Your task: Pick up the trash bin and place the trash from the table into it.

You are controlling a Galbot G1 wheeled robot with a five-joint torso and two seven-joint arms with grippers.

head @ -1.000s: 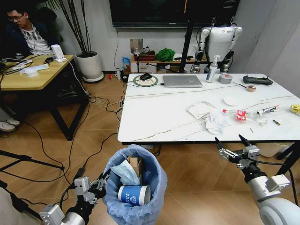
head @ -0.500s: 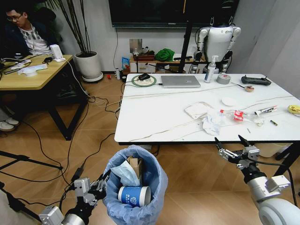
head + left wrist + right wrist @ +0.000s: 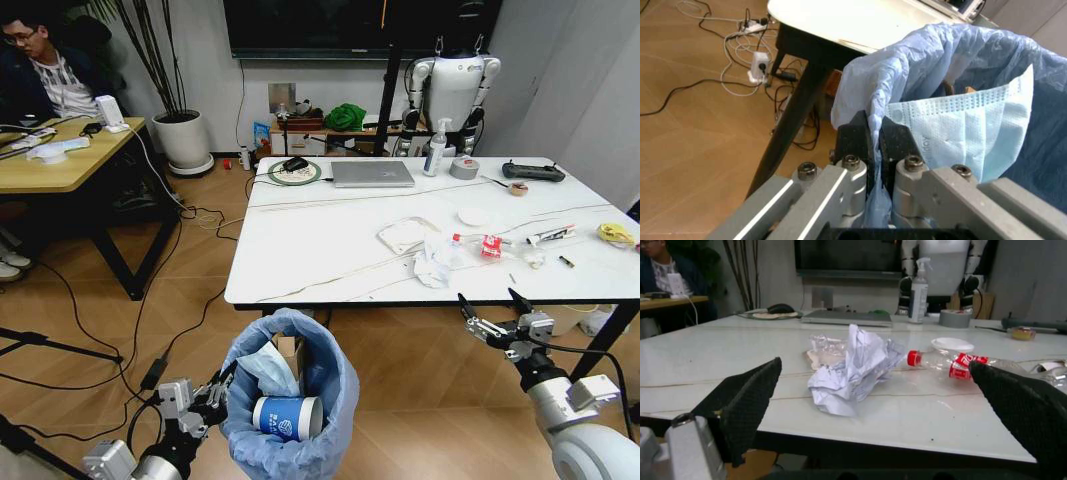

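The trash bin (image 3: 290,400), lined with a light-blue bag, hangs low in front of me. Inside it are a paper cup (image 3: 285,415), a cardboard box (image 3: 291,350) and a blue face mask (image 3: 967,130). My left gripper (image 3: 215,390) is shut on the bag's rim (image 3: 873,115). My right gripper (image 3: 497,305) is open just below the front edge of the table (image 3: 330,240). Trash lies beyond its fingers (image 3: 747,400): a crumpled white tissue (image 3: 853,367), a red-capped bottle (image 3: 953,360) and small wrappers (image 3: 405,235).
At the table's far end are a laptop (image 3: 372,173), a spray bottle (image 3: 435,148) and a tape roll (image 3: 463,168). A wooden desk (image 3: 60,165) stands at the left, with cables (image 3: 170,300) on the floor between. Another robot (image 3: 450,85) stands behind the table.
The whole head view has shifted, so the table now sits further left and more of its right end shows. Both grippers and the bin keep their places in the picture.
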